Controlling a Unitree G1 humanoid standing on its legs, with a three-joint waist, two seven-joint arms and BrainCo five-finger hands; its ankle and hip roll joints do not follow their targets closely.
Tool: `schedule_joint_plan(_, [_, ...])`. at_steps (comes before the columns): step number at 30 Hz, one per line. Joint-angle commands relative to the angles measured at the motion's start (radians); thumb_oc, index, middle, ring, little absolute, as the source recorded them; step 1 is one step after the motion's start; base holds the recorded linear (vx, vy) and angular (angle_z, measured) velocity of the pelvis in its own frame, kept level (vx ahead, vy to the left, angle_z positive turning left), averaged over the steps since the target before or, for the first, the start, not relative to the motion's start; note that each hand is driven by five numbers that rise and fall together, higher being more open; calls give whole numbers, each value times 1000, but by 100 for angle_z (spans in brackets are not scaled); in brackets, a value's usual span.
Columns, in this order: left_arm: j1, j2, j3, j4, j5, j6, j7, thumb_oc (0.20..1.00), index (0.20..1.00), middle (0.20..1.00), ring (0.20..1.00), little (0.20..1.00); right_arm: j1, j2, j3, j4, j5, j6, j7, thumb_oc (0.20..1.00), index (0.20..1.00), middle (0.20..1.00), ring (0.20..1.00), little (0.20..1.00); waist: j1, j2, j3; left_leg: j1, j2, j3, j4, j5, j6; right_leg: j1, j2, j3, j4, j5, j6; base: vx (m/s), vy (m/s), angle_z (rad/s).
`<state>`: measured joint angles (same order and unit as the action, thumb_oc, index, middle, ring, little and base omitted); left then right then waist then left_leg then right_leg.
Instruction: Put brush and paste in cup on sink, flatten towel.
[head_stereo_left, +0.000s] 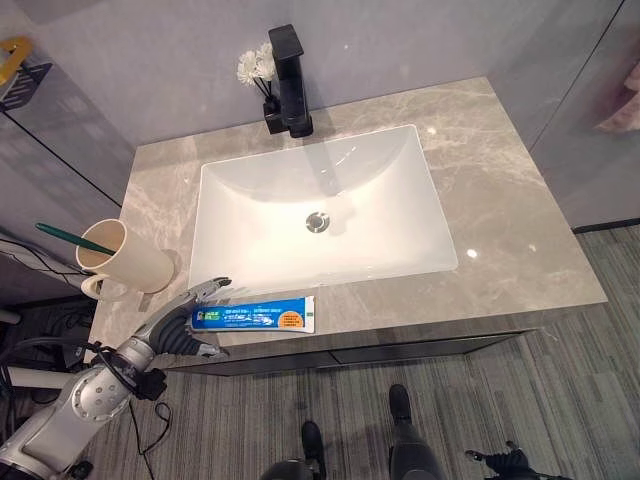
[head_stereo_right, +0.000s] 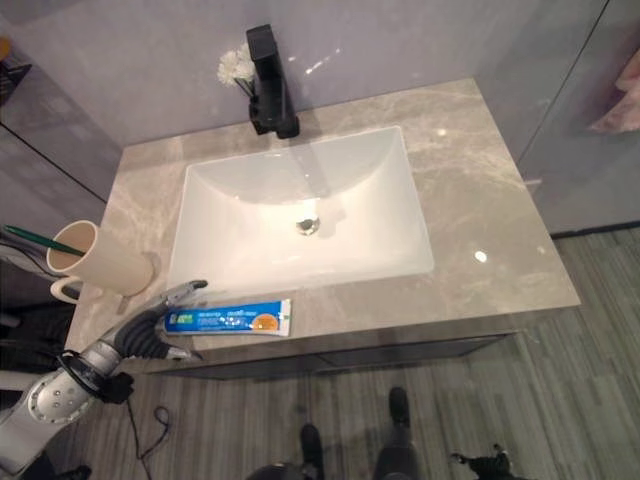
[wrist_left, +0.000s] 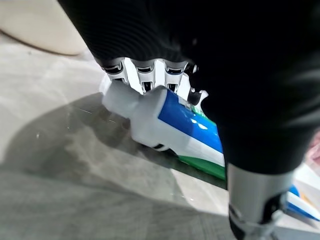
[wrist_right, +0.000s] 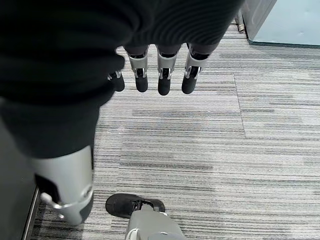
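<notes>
Lying along the counter's front edge, the toothpaste tube (head_stereo_left: 254, 318) is pointing its cap end into the left hand (head_stereo_left: 188, 322), whose fingers are spread open on either side of it (cup (head_stereo_left: 124, 256) standing just behind-left).

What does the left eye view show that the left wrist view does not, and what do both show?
Left eye view alone: the sink, black tap, white flowers, and the toothbrush standing in the cup.

Left wrist view alone: up close, the left hand's open fingers beside the cap end of the toothpaste tube.

Both: the left hand, the blue toothpaste tube, and the grey marble counter it lies on.
</notes>
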<state>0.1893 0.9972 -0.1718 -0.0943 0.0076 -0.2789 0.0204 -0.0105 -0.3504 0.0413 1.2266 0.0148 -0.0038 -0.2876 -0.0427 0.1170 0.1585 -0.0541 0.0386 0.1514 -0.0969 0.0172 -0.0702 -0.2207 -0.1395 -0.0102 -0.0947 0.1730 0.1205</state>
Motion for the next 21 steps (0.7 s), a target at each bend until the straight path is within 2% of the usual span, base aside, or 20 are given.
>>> schedule_joint_plan(1, [-28, 4, 40, 30, -9, -12, 33, 1000, 1000, 1000, 1000, 1000, -18, 25, 10, 8, -25, 0, -35, 1000, 1000, 1000, 1000, 1000, -15, -44, -12, -18, 0, 16, 10, 2, -3, 23, -107, 32, 7, -5, 112, 0, 0, 0])
schedule_joint_plan(10, [-27, -34, 46, 41, -17, -3, 47, 1000, 1000, 1000, 1000, 1000, -18, 22, 17, -4, -37, 5, -43, 1000, 1000, 1000, 1000, 1000, -12, -45, -5, -22, 1, 11, 10, 3, -3, 22, -106, 28, 7, -6, 110, 0, 0, 0])
schedule_joint_plan(11, [-26, -43, 43, 47, -16, -1, 48, 959, 959, 959, 959, 959, -19, 22, 17, -6, -36, 6, -43, 1000, 1000, 1000, 1000, 1000, -12, -46, -3, -22, 0, 11, 10, 4, -2, 22, -106, 28, 7, -7, 109, 0, 0, 0])
schedule_joint_plan(13, [-26, -46, 40, 47, -17, 0, 48, 940, 940, 940, 940, 940, -18, 21, 15, -8, -35, 6, -44, 1000, 1000, 1000, 1000, 1000, -11, -45, -3, -22, 1, 12, 10, 4, -3, 22, -105, 28, 7, -7, 109, 0, 0, 0])
schedule_joint_plan(18, [-28, -58, 25, 51, -8, 3, 48, 809, 809, 809, 809, 809, -17, 21, 15, -8, -33, 5, -48, 1000, 1000, 1000, 1000, 1000, -12, -45, -3, -19, 3, 15, 10, 2, -3, 23, -103, 31, 7, -9, 107, 0, 0, 0])
schedule_joint_plan(21, [-32, -62, 17, 53, -5, 1, 48, 793, 793, 793, 793, 793, -19, 22, 15, -9, -31, 3, -50, 1000, 1000, 1000, 1000, 1000, -12, -46, -2, -17, 5, 17, 10, 1, -3, 25, -103, 31, 7, -10, 107, 0, 0, 0])
